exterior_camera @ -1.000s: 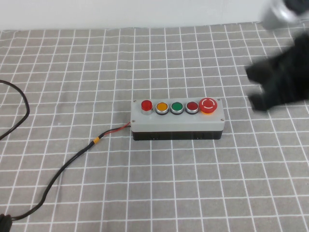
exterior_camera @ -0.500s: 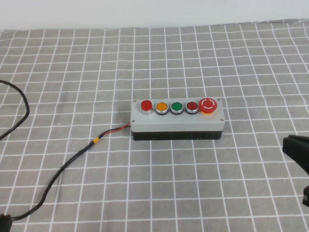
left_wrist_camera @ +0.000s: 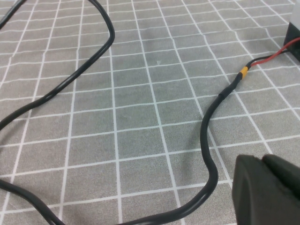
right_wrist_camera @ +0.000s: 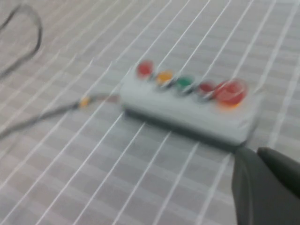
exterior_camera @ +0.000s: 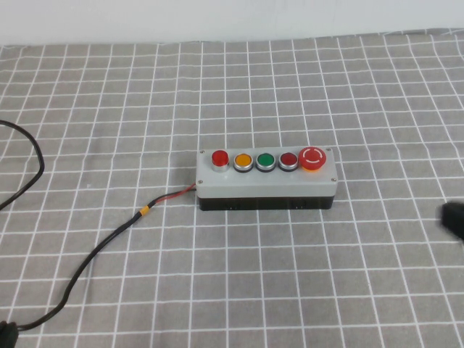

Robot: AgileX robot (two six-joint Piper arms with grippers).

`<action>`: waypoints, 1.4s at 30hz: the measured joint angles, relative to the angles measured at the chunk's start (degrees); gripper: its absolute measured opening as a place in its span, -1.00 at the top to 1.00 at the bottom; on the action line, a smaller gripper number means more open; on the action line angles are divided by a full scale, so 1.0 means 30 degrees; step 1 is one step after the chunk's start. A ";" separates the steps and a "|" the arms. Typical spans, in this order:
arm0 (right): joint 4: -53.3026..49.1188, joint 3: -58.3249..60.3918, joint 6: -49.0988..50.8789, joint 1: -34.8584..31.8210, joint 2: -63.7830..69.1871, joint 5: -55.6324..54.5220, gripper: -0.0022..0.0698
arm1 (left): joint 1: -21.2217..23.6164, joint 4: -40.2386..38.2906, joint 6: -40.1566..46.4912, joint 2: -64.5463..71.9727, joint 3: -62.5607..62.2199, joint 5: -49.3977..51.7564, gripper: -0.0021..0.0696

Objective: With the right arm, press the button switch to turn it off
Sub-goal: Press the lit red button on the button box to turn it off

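High view first: the box sits mid-surface with five buttons in a row on top. The red button is at the left end, then yellow, green and a darker red, with the big stop button at the right end. The right gripper is only a dark sliver at the right edge, well apart from the box; spread or pressed together, I cannot tell. The left gripper just shows at the bottom-left corner. The cable trails from the box's left end toward the near-left corner.

Left wrist view: the left gripper hangs low, just beside the cable, and looks parked. Its state I cannot tell either. If that arm shifts it could snag the cable and drag the box.

Right wrist view: the box lies ahead of the right gripper, stop button nearest and nothing touched yet.

The trouble spots, as I judge them:
- **Wrong button:** the buttons sit close together, so an off-centre press could catch a neighbour.
- **Stop button clipped:** it stands proud on the approach side, so a low sweep could clip it.
- **Box sliding:** the box seems to lie loose on cloth, so a slanted push could slide it instead of clicking the switch
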 joint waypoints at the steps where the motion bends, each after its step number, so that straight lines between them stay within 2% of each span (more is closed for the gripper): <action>1: -0.0053 0.0000 -0.0044 -0.0458 -0.0643 0.0167 0.98 | 0.0000 0.0000 0.0000 0.0000 0.0000 0.0000 0.95; 11: -0.0120 0.0733 -0.0285 -0.8222 -0.7979 0.2465 0.98 | 0.0000 0.0000 0.0000 0.0000 0.0000 0.0000 0.95; 15: -0.0120 0.1939 -0.0285 -0.9915 -0.9473 0.2495 0.98 | 0.0000 0.0000 0.0000 0.0000 0.0000 0.0000 0.95; 27: -0.0120 0.7312 -0.0285 -1.0169 -1.2825 0.2575 0.98 | 0.0000 0.0000 0.0000 0.0000 0.0000 0.0000 0.95; 36: -0.0120 0.9607 -0.0285 -1.0640 -1.3047 0.2460 0.98 | 0.0000 0.0000 0.0000 0.0000 0.0000 0.0000 0.95; 42: 0.0902 0.9734 -0.2843 -1.0965 -1.3047 0.2474 0.98 | 0.0000 0.0000 0.0000 0.0000 0.0000 0.0000 0.95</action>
